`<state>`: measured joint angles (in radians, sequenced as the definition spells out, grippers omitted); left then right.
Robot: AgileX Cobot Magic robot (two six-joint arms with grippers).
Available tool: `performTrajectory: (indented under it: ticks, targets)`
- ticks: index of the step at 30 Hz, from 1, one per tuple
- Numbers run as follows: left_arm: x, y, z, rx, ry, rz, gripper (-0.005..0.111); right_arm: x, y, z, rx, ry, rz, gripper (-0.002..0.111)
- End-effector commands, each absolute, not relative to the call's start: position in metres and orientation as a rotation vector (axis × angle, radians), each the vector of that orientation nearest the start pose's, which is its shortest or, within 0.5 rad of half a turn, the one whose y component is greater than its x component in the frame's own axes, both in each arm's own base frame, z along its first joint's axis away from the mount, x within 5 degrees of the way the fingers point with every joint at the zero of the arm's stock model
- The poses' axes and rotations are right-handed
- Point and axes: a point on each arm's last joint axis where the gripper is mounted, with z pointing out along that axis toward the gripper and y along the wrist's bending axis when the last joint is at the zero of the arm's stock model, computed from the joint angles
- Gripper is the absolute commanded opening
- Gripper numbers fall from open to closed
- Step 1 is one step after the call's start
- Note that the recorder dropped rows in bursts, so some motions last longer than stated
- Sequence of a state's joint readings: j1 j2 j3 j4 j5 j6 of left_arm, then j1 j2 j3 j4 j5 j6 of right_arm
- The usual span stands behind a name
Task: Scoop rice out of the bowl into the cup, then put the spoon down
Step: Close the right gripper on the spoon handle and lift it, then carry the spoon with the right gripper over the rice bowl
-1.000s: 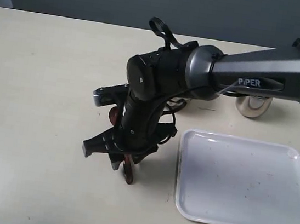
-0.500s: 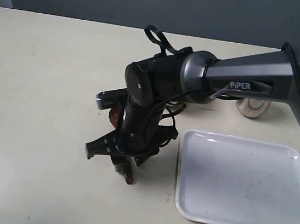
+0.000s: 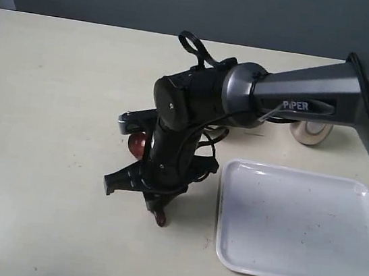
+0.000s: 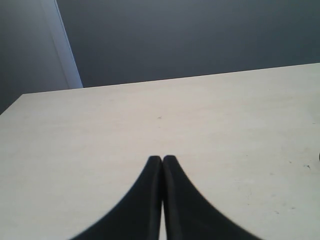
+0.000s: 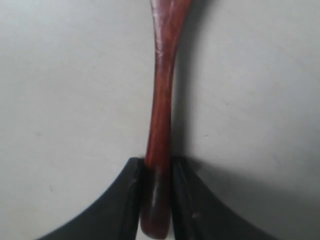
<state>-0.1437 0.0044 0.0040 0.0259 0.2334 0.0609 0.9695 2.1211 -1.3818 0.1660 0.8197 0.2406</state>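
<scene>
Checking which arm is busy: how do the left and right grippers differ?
The right gripper has its jaws clamped on the spoon handle; the left gripper has its jaws shut on nothing. The right gripper points down at the table; the left gripper looks across it. Both have black jaws.

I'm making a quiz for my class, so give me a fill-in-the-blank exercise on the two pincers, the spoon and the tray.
The right pincer is shut on the ____ of the dark reddish-brown glossy wooden spoon. The left pincer is shut and holds ____. The flat rectangular tray on the beige table is ____ in colour.
Missing words: handle; nothing; white.
</scene>
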Motion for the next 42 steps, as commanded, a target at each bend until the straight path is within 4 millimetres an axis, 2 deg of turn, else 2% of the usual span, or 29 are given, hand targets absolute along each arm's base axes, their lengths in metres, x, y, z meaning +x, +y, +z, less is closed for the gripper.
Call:
performTrajectory:
  ticks: [1,3,5,12,14,18,21,24,30,39,42]
  targets:
    - [0.055,-0.008,0.192,0.193,1.705,-0.050,0.001,0.218,0.336,0.119,-0.976,2.986,0.228,-0.001]
    - [0.055,-0.008,0.192,0.193,1.705,-0.050,0.001,0.218,0.334,0.125,-1.026,2.967,0.195,-0.001]
    - [0.055,-0.008,0.192,0.193,1.705,-0.050,0.001,0.220,0.331,0.143,-1.066,2.921,0.161,-0.001]
    - [0.055,-0.008,0.192,0.193,1.705,-0.050,0.001,0.233,0.318,0.242,-1.173,2.638,0.020,-0.001]
    - [0.055,-0.008,0.192,0.193,1.705,-0.050,0.001,0.237,0.309,0.267,-1.218,2.561,-0.108,-0.001]
    - [0.055,-0.008,0.192,0.193,1.705,-0.050,0.001,0.253,0.299,0.293,-1.234,2.396,-0.373,-0.001]
    - [0.055,-0.008,0.192,0.193,1.705,-0.050,0.001,0.258,0.296,0.296,-1.315,2.314,-0.463,-0.001]
    - [0.055,-0.008,0.192,0.193,1.705,-0.050,0.001,0.259,0.298,0.292,-1.364,2.293,-0.493,-0.001]
    - [0.055,-0.008,0.192,0.193,1.705,-0.050,0.001,0.275,0.294,0.284,-1.481,2.172,-0.694,-0.001]
    - [0.055,-0.008,0.192,0.193,1.705,-0.050,0.001,0.310,0.243,0.259,-1.560,2.263,-0.848,-0.001]
    - [0.055,-0.008,0.192,0.193,1.705,-0.050,0.001,0.313,0.238,0.252,-1.633,2.242,-0.897,-0.001]
